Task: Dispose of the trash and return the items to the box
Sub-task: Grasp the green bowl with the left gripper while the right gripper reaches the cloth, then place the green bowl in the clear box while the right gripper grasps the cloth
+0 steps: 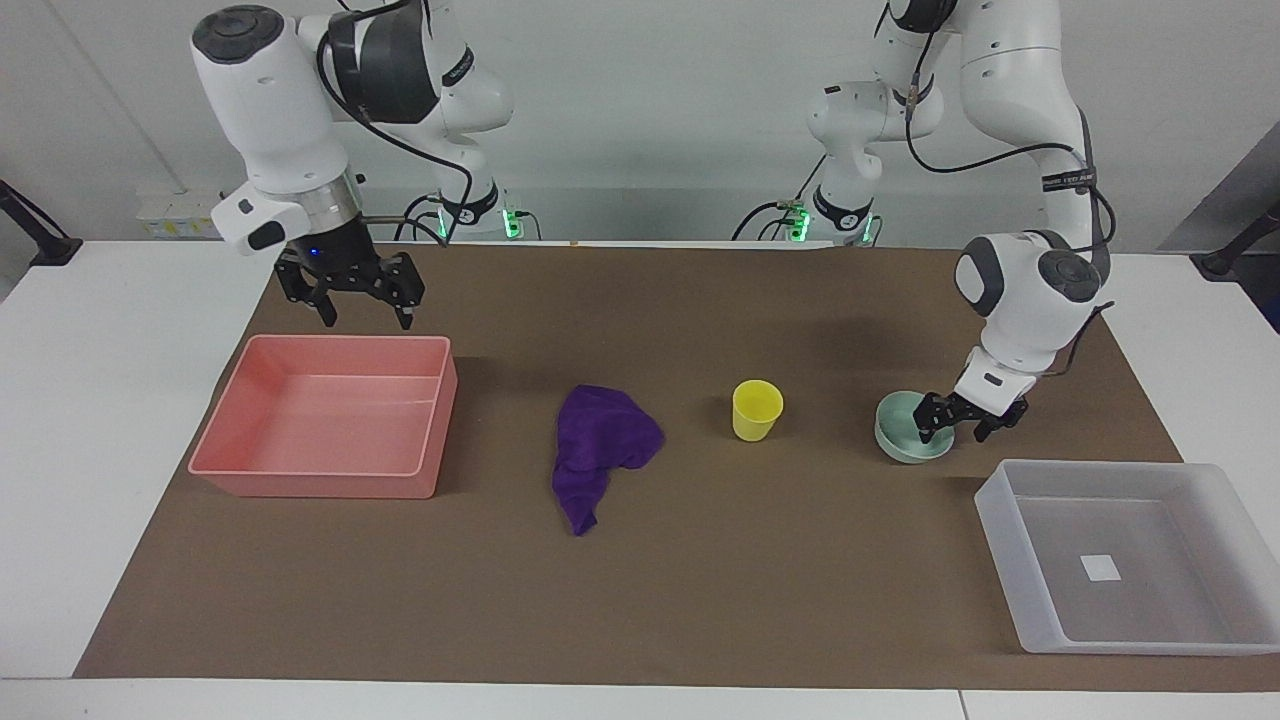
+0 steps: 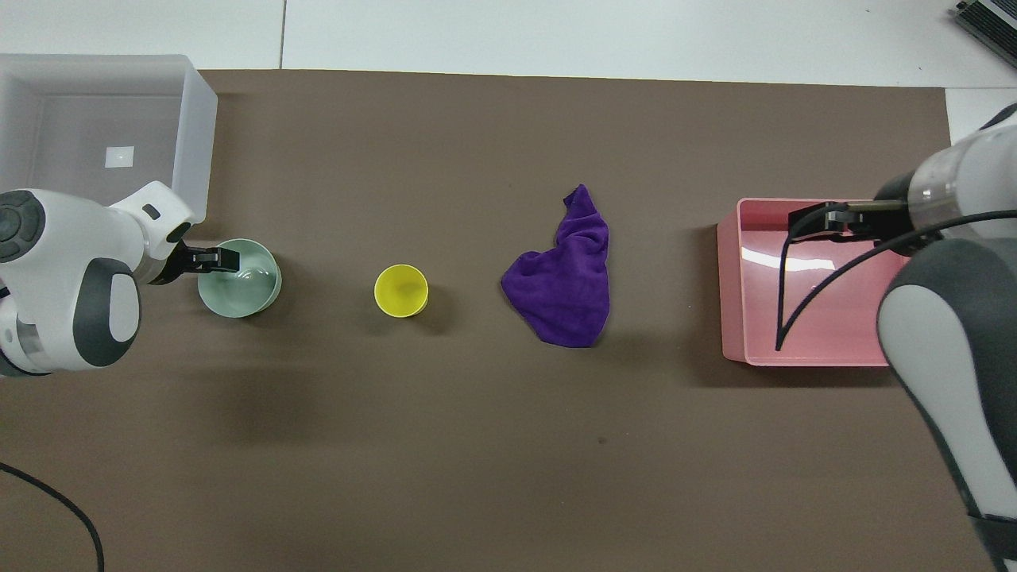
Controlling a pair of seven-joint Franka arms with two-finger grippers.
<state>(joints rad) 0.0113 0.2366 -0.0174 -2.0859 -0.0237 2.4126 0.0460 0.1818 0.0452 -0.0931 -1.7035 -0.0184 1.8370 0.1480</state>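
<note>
Count on table:
- purple cloth rag [image 1: 603,450]: 1
- yellow cup [image 1: 757,409]: 1
- mint-green bowl [image 1: 903,431]: 1
- translucent tray [image 1: 1010,545], with one white sticker [image 1: 1101,568] on its floor: 1
- pink bin [image 1: 326,484]: 1
- brown mat [image 1: 780,590]: 1
- robot arms: 2, with one gripper each.

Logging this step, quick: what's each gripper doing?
Left gripper: open at the mint-green bowl's rim.
Right gripper: open, empty, above the pink bin.
</note>
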